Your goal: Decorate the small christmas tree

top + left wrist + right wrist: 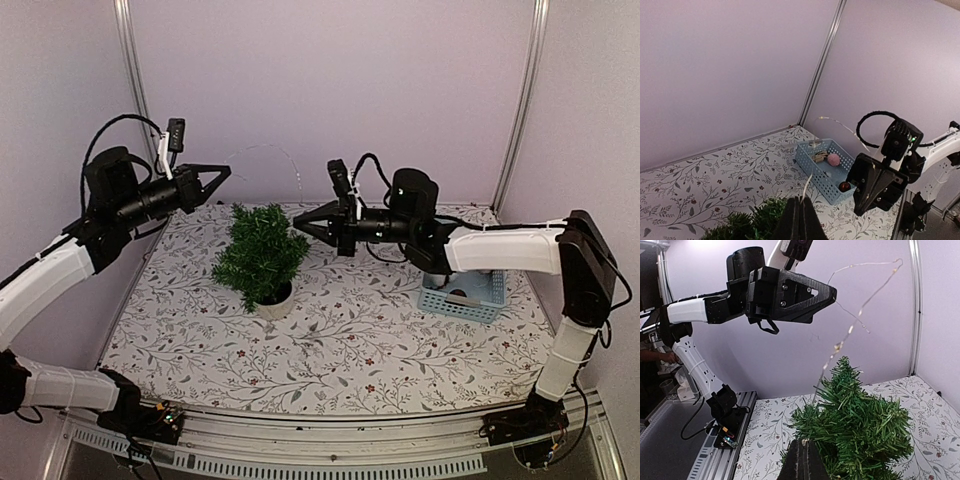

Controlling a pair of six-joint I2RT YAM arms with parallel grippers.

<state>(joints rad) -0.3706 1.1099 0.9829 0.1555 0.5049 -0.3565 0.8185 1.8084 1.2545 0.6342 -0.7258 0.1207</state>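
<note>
The small christmas tree (260,250) stands in its white pot (273,302) left of the table's middle. A thin fairy-light wire (266,147) arches above it from one gripper to the other. My left gripper (228,172) is up and left of the treetop, shut on one end of the wire (807,186). My right gripper (297,228) is level with the tree's right side and shut on the other end; in its wrist view the wire (860,315) rises from the shut fingertips (802,441) past the tree (860,415).
A light blue basket (487,290) sits at the right under the right arm. In the left wrist view the basket (810,161) holds a pink ball (833,159), a dark red bauble (844,186) and other small ornaments. Walls close the back and sides.
</note>
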